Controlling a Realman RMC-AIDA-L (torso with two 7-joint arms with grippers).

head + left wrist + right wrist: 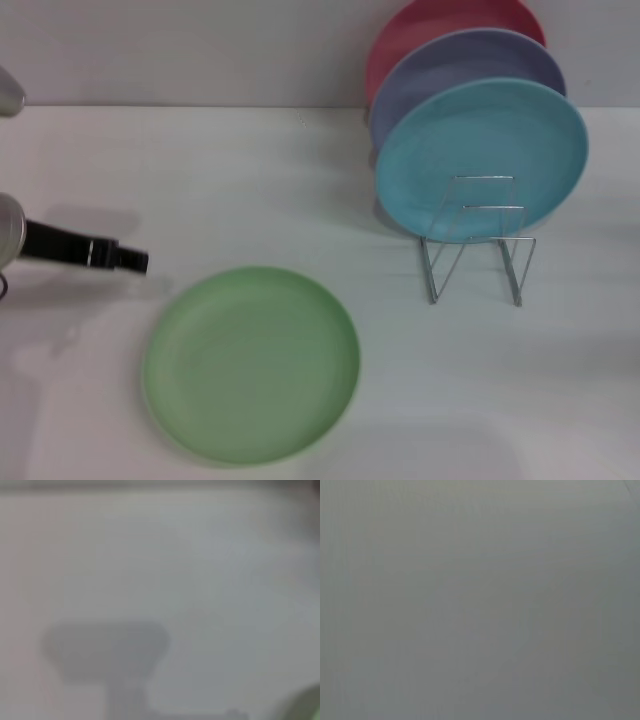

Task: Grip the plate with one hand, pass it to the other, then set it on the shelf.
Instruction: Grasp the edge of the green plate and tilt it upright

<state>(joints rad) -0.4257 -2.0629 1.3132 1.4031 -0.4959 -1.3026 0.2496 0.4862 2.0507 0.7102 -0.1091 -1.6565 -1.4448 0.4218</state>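
The light green plate (251, 363) lies flat on the white table near the front, left of centre. A sliver of the plate (309, 704) also shows in the left wrist view. My left gripper (135, 261) reaches in from the left edge, a short way up and to the left of the plate, apart from it. The silver wire shelf (478, 245) stands at the right, behind the plate. My right gripper is out of view; its wrist view shows only blank grey surface.
Three plates stand upright in the shelf: a turquoise-blue plate (482, 160) in front, a lavender plate (470, 70) behind it, a red plate (440, 25) at the back. A wall (180, 50) closes off the table's far edge.
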